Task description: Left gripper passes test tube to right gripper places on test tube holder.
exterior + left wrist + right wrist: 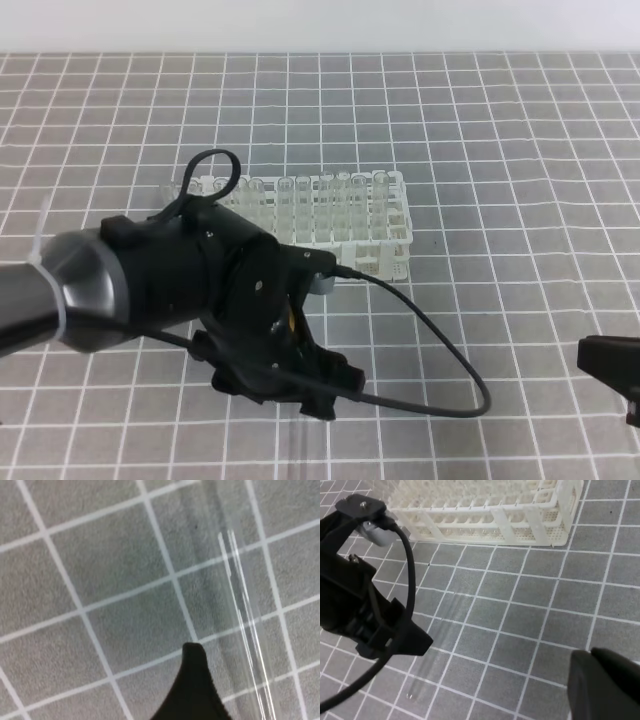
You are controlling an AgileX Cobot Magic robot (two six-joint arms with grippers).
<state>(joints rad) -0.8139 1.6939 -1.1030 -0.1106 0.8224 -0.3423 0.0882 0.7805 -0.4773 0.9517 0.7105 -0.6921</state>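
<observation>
The test tube (245, 625) lies flat and free on the gridded mat, also seen in the right wrist view as a faint clear tube (421, 670). My left gripper (312, 402) hovers low over it, open; one black fingertip (194, 680) stands just left of the tube, apart from it, and the other finger is out of view. The white test tube holder (395, 235) stands behind the left arm with several clear tubes in its back row. My right gripper (612, 368) waits at the right edge, shut and holding nothing, far from the tube.
A black cable (450, 370) loops from the left arm across the mat toward the right. The left arm's bulk hides the holder's front left corner (395, 510). White wall runs along the mat's far edge.
</observation>
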